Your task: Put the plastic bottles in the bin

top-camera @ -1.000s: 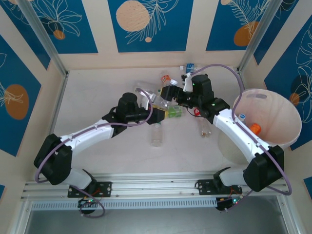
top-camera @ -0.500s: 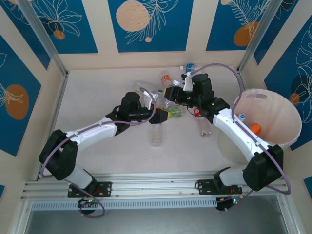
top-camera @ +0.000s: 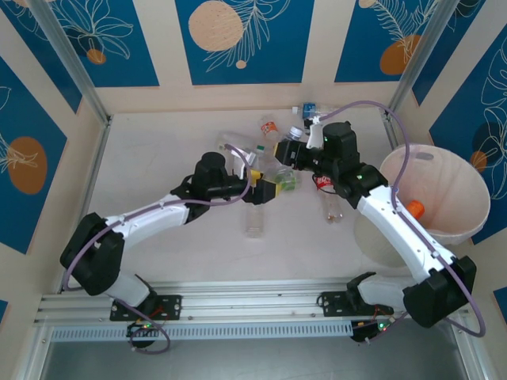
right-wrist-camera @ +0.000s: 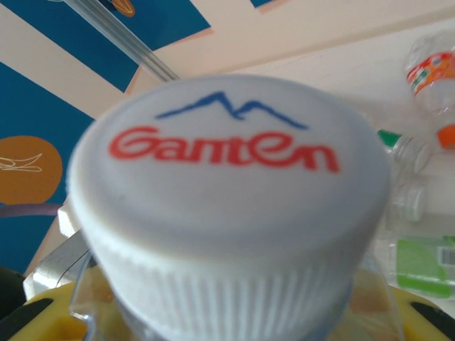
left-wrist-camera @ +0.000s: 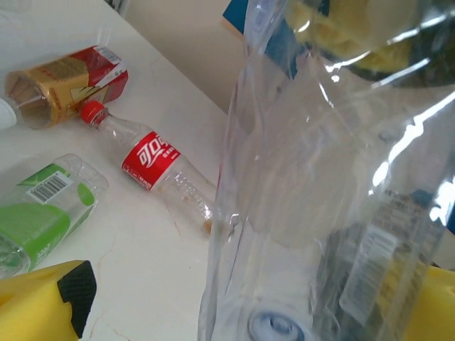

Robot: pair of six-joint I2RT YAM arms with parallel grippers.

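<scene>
– Swinging outward since a second ago is the right arm [top-camera: 396, 226], its elbow now hanging over the bin's edge, while the left fingers [left-wrist-camera: 43, 298] have opened fully from a half-open stance.

– Where is the bin sitting?

– On the right side of the worktop [top-camera: 158, 150]. The bin [top-camera: 475, 170] is resting beside that arm, with an orange cap [top-camera: 416, 208] showing inside it.

– And the left arm?

– The left arm [top-camera: 150, 214] is reaching to mid-worktop, its left gripper [top-camera: 268, 190] spread wide around the lower body of a clear bottle [left-wrist-camera: 298, 199]; the left-hand finger is standing clear of it.

– Who is holding that bottle?

– The right gripper [top-camera: 287, 157] is pinching it just under its white cap [right-wrist-camera: 227, 192], yellow fingers pressing in from both sides.

– What else is lying around?

– Loose bottles: a red-labelled one [left-wrist-camera: 153, 160] and a green-labelled one [left-wrist-camera: 43, 220] near the grippers, another clear one [top-camera: 253, 218] closer to the bases, and a few by the back wall [top-camera: 269, 127].
</scene>
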